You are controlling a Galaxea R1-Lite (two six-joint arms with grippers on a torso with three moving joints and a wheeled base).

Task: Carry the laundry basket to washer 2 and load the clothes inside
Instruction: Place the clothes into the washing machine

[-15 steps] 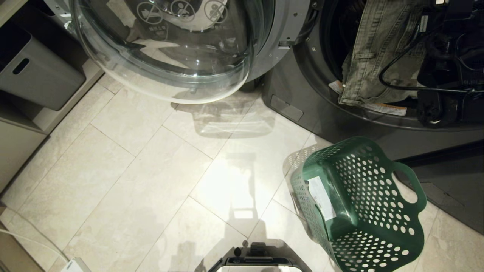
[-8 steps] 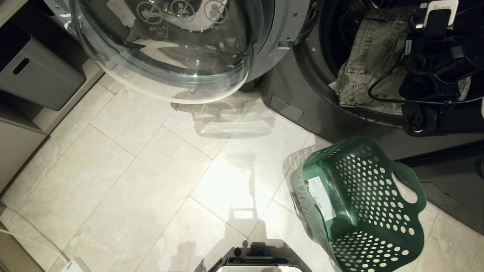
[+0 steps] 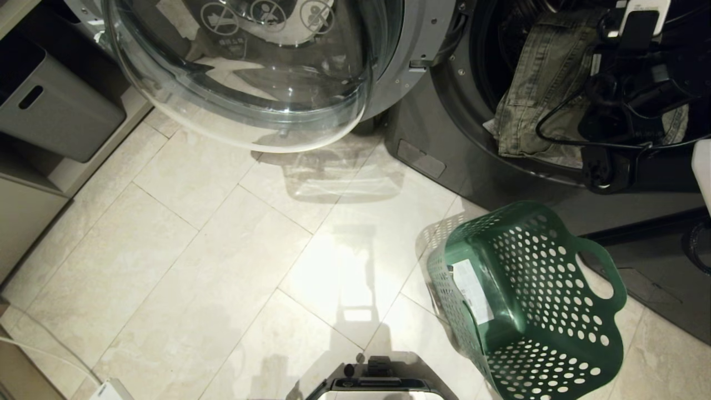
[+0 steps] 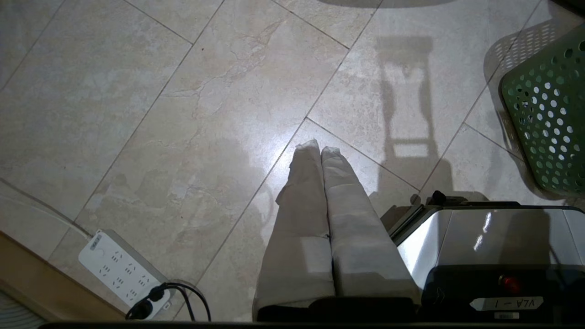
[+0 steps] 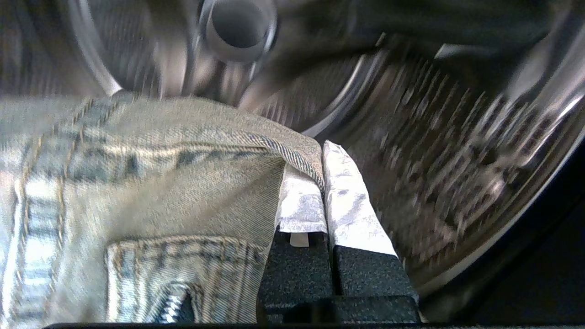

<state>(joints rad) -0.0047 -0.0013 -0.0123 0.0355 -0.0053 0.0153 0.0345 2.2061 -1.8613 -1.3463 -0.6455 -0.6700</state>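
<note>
Right hand (image 5: 322, 151) is pinching the edge of the clothes (image 5: 151, 192), fingers pressed together on the denim hem.

Head view: the right arm is reaching into the open mouth of the washer (image 3: 444, 128), at the top right. The clothes (image 3: 541, 83) are hanging over the lower lip of the washer's opening, partly inside the drum. The washer's glass door (image 3: 244, 72) is standing swung open to the left of the opening. The laundry basket (image 3: 527, 300) is standing upright on the floor in front of the washer, with nothing in it. A grey bin (image 3: 50, 105) is sitting on a low shelf well left of the washer.

Left wrist view: left hand (image 4: 321, 148) is hanging closed and holding nothing, above the floor tiles; a power strip (image 4: 119, 269) is lying nearby, and the basket's perforated wall is showing at the frame edge.

Right wrist view: the drum's ribbed metal wall (image 5: 434, 151) is curving behind the clamped denim.
</note>
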